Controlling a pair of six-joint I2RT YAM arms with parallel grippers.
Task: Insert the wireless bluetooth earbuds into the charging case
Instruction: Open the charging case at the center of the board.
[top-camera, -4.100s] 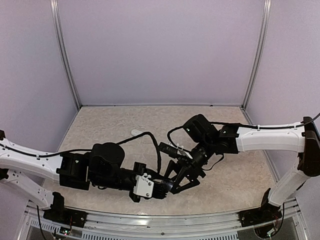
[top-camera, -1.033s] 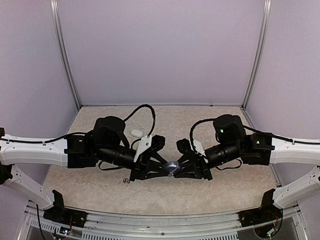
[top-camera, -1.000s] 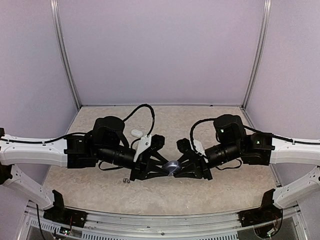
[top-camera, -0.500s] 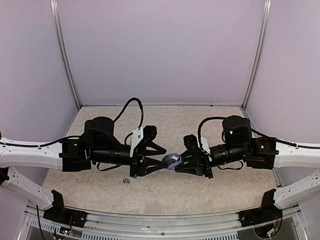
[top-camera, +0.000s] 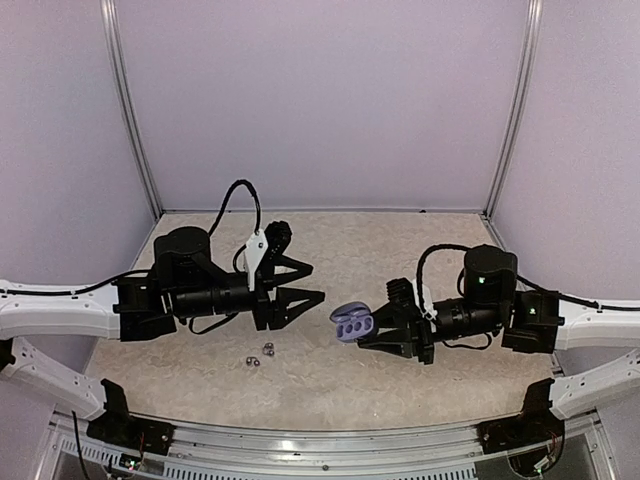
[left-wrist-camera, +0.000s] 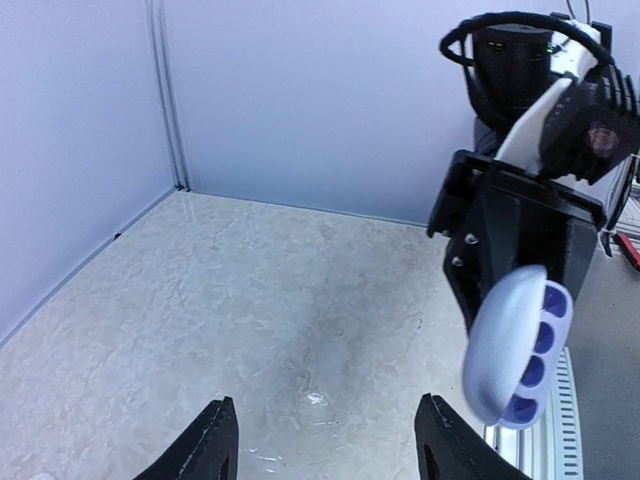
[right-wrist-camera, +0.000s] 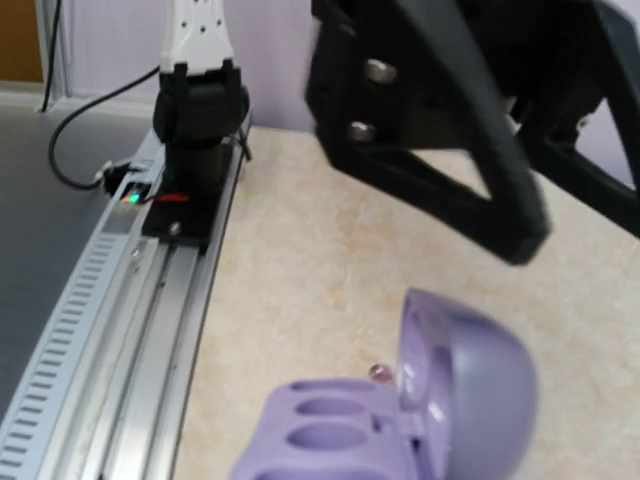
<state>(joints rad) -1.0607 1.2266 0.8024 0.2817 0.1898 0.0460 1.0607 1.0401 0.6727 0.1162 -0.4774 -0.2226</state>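
Found charging case (top-camera: 352, 323), lid open, clamped in right gripper (top-camera: 372, 328), left gripper (top-camera: 312, 282) spread empty, earbuds (top-camera: 262, 353) loose on tabletop (top-camera: 400, 250) near it; expect tiny buds to skitter away if pinched off-centre.

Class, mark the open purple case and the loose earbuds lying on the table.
case (top-camera: 352, 327): top view, on its open tray with the sockets.
earbuds (top-camera: 268, 349): top view, on the farther bud of the pair.
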